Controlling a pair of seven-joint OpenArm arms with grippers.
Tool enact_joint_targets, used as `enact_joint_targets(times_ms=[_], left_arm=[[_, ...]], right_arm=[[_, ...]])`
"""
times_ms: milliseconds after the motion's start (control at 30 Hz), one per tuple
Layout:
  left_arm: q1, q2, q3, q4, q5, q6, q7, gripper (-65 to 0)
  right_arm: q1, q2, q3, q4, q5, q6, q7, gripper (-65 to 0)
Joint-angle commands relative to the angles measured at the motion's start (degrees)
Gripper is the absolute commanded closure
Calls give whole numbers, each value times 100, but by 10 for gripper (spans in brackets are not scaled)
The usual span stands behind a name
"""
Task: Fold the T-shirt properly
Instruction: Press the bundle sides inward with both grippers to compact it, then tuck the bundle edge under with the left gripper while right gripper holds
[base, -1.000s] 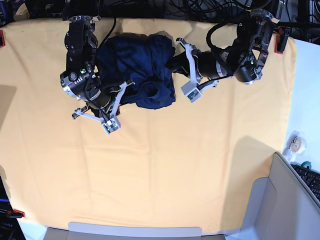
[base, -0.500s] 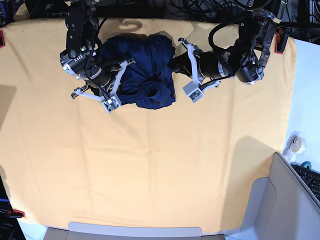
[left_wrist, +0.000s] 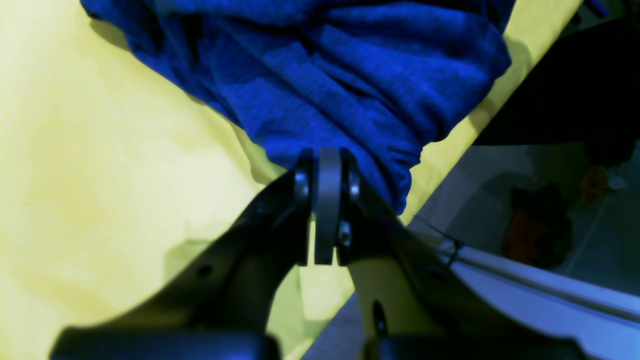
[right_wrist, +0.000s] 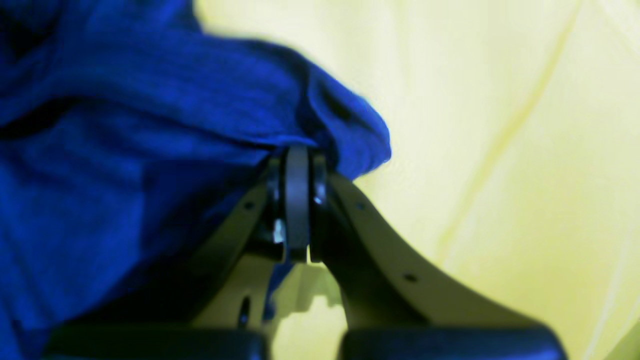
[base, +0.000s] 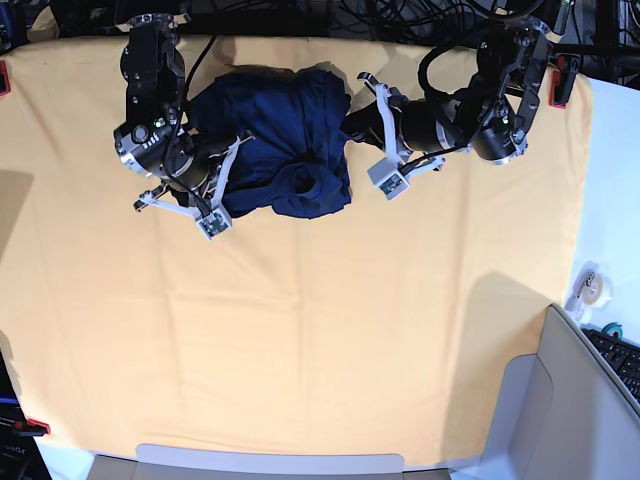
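Fabric dominates the far half of the base view: the dark navy blue T-shirt (base: 275, 140) of thin heathered knit lies bunched in a rumpled heap on the yellow-orange table cloth (base: 320, 330), toward twelve o'clock of the table's centre, between the two arms. The right gripper (base: 218, 160), at nine o'clock of the heap, has its black fingers pressed together, and in the right wrist view (right_wrist: 297, 165) a fold of the shirt's edge (right_wrist: 200, 120) sits pinched at their tips, the cloth draping away toward nine and ten o'clock. The left gripper (base: 355, 125), at three o'clock of the heap, is likewise clenched; the left wrist view (left_wrist: 327, 170) shows its tips meeting right at a gathered hem of the shirt (left_wrist: 350, 85), which spreads toward twelve o'clock in creased ridges. Bare yellow cloth lies toward nine o'clock of that gripper. A roll of clear tape (base: 590, 290) rests on the white surface off the cloth at four o'clock.
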Motion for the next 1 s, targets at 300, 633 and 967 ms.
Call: enact_joint_targets(times_ms=[300, 633, 967], left_arm=[[-51, -27, -42, 114, -71, 7, -163, 0], [-95, -9, 10, 255, -80, -1, -400, 0], [-394, 158, 10, 246, -71, -1, -435, 0]], right_arm=[[1130, -241, 45, -343, -4, 7, 114, 0], [-769, -522, 1821, 958, 40, 42, 316, 0], [-2000, -425, 2489, 958, 3530, 51, 993, 0]])
